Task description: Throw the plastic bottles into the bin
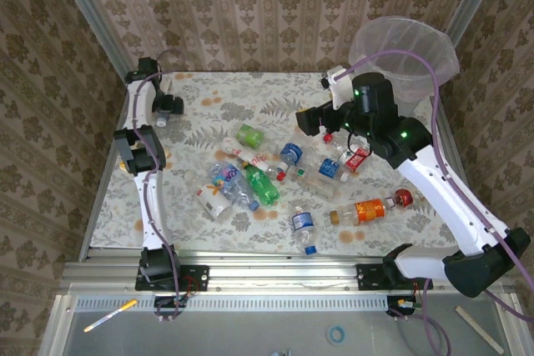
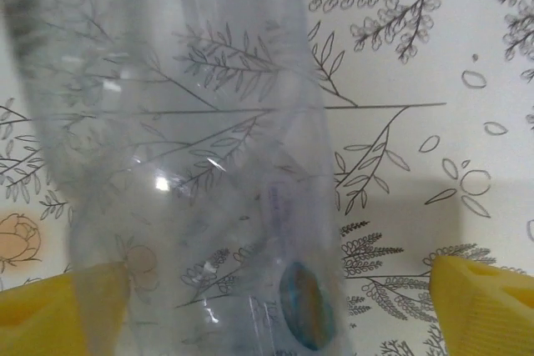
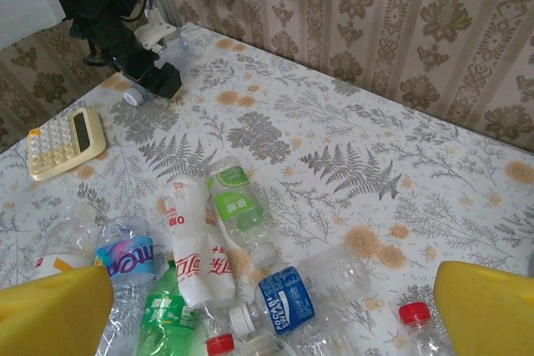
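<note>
While left claw [image 2: 271, 302] and right claw [image 3: 271, 306] gape unladen, bottles [image 1: 260, 185] litter the fern-print tablecloth [image 1: 275, 93] below damask wallpaper [image 1: 250, 14].

Plastic bottles [image 1: 263, 185] crowd the middle; bare cloth [image 1: 275, 93] runs along the far wall [image 1: 275, 14] toward the bin [image 1: 415, 81].

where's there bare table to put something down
Bare: the far strip of flowered tablecloth along the wallpapered wall, from the left arm across to the round translucent bin; also the near-left corner beside that arm. Crowded: the small plastic bottles strewn across the middle.
</note>
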Robot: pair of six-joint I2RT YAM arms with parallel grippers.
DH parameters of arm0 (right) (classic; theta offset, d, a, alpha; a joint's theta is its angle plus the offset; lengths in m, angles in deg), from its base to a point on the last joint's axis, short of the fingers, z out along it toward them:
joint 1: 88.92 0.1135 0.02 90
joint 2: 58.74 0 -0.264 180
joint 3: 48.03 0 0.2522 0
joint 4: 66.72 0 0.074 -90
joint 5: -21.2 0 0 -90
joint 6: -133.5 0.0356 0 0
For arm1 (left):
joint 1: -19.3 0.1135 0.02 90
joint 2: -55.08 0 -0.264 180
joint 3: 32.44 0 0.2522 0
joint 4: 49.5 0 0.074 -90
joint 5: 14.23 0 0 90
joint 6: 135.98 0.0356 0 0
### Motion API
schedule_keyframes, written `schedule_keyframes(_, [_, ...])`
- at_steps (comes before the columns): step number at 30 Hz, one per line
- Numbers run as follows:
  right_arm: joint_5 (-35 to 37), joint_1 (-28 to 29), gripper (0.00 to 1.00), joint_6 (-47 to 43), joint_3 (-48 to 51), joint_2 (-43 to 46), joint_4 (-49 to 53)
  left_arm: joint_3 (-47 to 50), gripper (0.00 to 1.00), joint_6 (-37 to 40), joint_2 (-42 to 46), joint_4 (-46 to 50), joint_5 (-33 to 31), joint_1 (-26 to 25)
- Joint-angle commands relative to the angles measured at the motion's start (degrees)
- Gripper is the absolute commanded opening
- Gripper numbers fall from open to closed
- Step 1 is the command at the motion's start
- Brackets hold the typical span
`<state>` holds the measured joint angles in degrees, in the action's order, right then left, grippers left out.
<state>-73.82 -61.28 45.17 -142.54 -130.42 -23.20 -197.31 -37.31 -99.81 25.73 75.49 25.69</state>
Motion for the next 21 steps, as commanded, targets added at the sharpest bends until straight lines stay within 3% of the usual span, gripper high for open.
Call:
schedule_keyframes(1, [1.22, 0.31, 1.00, -0.22, 1.38, 1.63, -1.47, 0.06, 0.87, -1.51, 0.45, 0.74, -0.70, 0.46])
schedule_keyframes(13, [2.94, 0.31, 1.00, 0.00, 3.57, 4.26, -1.59, 6.38, 0.56, -1.36, 4.16, -3.16, 2.37, 0.62])
schedule_keyframes(21, [3.62, -0.26, 1.00, 3.13, 5.59, 5.58, -2.21, 35.81, 0.51, 1.41, 26.26, -23.63, 12.84, -3.20])
